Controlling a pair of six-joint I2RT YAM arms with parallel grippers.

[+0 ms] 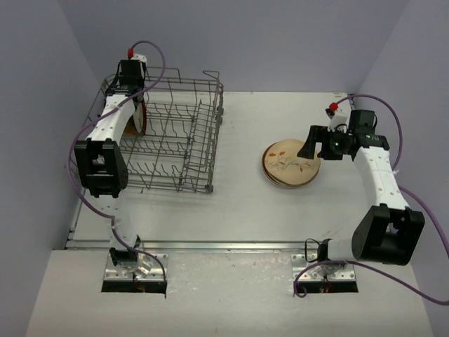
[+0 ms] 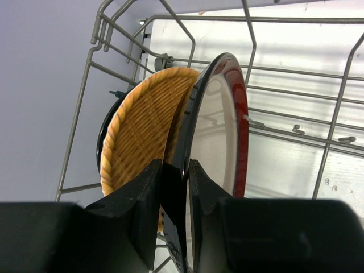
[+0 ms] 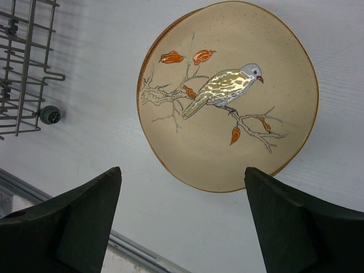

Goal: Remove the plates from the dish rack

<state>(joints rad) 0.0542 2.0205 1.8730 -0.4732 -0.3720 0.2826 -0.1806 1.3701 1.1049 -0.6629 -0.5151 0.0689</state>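
White table [image 1: 245,203] is carrying the dish rack [image 1: 215,133], where the left gripper [image 2: 174,170] is pinching the red-rimmed plate [image 2: 216,142] by its edge to lift it; the right gripper [image 3: 182,170] is hanging spread over the bird plate [image 3: 227,96]

dish rack [image 1: 175,133]: red-rimmed plate [image 2: 219,136], tan plate [image 2: 142,131] upright (far-left) | bird plate [image 3: 227,96] flat outside

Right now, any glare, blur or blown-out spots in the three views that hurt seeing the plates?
Left wrist: glossy red-rimmed plate mirrors wires of the grey wire dish rack; white table behind it is washed out; left gripper near-black, little detail. Right wrist: beige bird-painted plate sharp, evenly lit; right gripper a dark silhouette. Top external: even light, soft shadows, no glare.
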